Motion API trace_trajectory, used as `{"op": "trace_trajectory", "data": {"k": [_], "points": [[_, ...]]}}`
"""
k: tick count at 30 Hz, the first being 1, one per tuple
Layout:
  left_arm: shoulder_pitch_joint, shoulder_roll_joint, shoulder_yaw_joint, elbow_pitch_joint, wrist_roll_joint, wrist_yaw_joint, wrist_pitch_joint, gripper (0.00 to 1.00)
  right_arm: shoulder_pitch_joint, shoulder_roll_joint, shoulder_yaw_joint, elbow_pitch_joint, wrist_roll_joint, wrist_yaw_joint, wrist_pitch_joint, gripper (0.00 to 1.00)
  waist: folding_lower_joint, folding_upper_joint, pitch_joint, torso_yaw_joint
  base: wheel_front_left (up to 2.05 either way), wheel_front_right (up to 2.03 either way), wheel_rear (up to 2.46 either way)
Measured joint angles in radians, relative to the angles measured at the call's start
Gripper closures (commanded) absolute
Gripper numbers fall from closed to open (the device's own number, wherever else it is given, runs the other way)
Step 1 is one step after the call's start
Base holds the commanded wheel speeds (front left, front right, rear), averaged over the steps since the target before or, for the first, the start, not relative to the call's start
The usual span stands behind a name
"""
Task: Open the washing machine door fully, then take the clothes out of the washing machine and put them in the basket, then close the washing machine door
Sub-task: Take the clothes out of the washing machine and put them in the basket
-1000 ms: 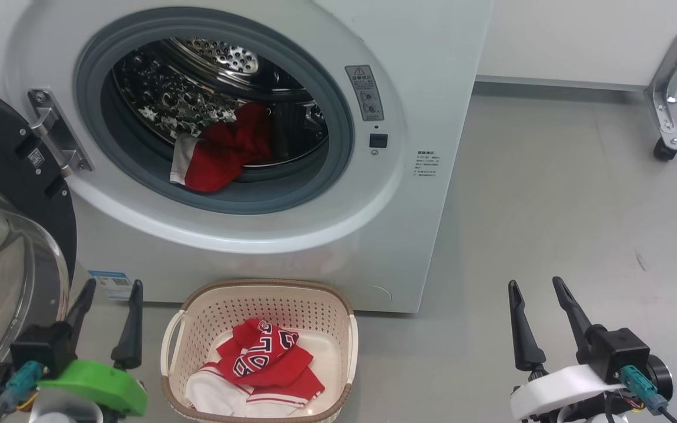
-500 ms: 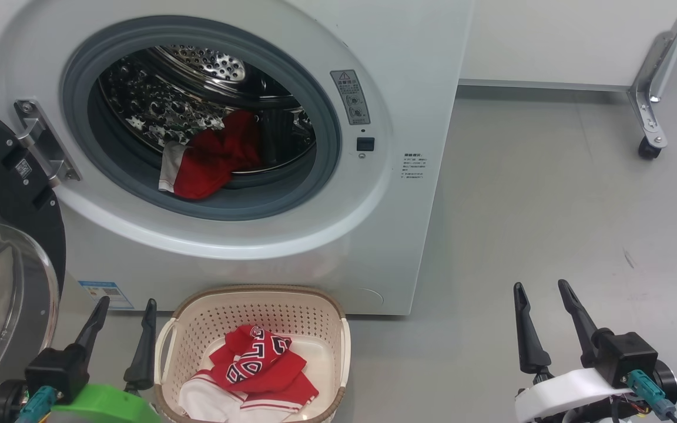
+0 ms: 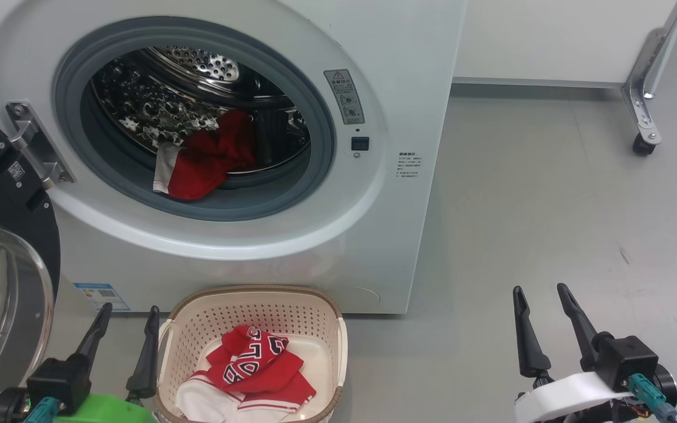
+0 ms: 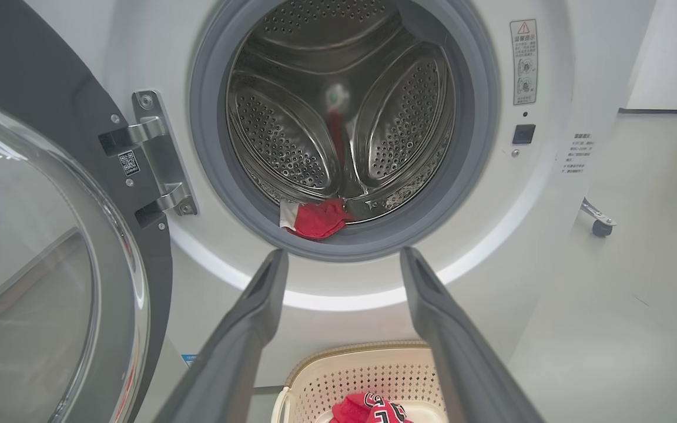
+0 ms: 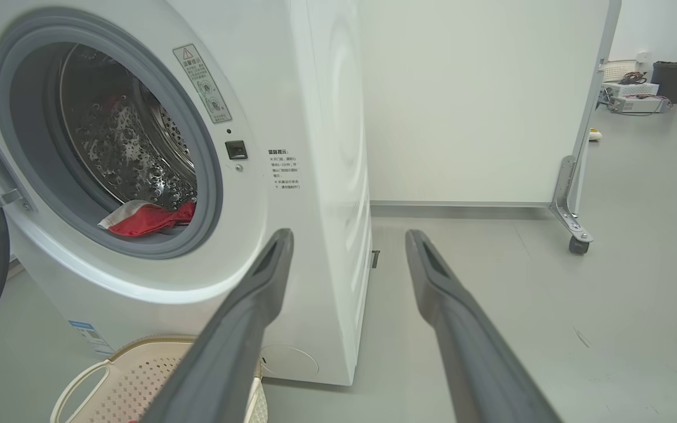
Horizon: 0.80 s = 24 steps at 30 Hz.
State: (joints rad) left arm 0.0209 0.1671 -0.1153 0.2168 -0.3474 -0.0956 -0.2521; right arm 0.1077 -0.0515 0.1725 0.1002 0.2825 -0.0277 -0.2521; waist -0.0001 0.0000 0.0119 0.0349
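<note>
Head view: the whole picture has slid a little to the left over the last second, so the camera has moved, not the things. The washing machine [image 3: 374, 235] stands with its washing machine door [image 3: 9, 200] swung wide to the left, as before. One red garment [image 3: 203, 164] with a white edge still lies at the front of the drum [image 3: 138, 106], unmoved. The red jersey [image 3: 253, 361] lies on white fabric in the basket [image 3: 256, 291], which sits on the floor just in front of the machine. The left tool [image 3: 130, 308] now shows just beside the basket's left rim, nearer to it than a second ago, its jaws spread and empty. The right tool [image 3: 539, 289] hangs well apart to the right over bare floor, also released and holding nothing.

Left wrist view: the spread fingers [image 4: 256, 305] point up at the drum opening, with the red garment [image 4: 315, 218] just above and between them.

Right wrist view: the open fingers [image 5: 432, 282] aim past the machine's front corner, with the garment [image 5: 144, 218] off to their left.

My judgement: one piece is delivered, one remains, and the left tool is lining up to reach into the drum; the door cannot be closed yet
</note>
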Motion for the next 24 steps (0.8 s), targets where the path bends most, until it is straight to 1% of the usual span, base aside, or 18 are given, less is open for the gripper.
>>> {"op": "trace_trajectory", "data": {"k": [9,11,24], "points": [[0.012,-0.014,0.009,-0.010,0.012,-0.006,0.000,0.00,0.000,0.002,-0.002,-0.002,0.000,0.001,0.000,0.00,0.0001,0.0000,0.007,-0.001,0.00,0.00,0.00],[0.013,-0.017,0.010,-0.012,0.016,-0.007,0.000,0.00,0.000,0.002,-0.003,-0.002,-0.002,0.008,0.000,0.00,0.0000,0.0000,0.009,-0.002,0.00,0.00,0.00],[0.021,-0.029,0.019,-0.026,0.026,-0.015,0.000,0.00,0.000,0.003,-0.003,-0.002,-0.005,0.009,0.000,0.00,0.0001,0.0000,0.018,-0.007,0.00,0.00,0.00]]}}
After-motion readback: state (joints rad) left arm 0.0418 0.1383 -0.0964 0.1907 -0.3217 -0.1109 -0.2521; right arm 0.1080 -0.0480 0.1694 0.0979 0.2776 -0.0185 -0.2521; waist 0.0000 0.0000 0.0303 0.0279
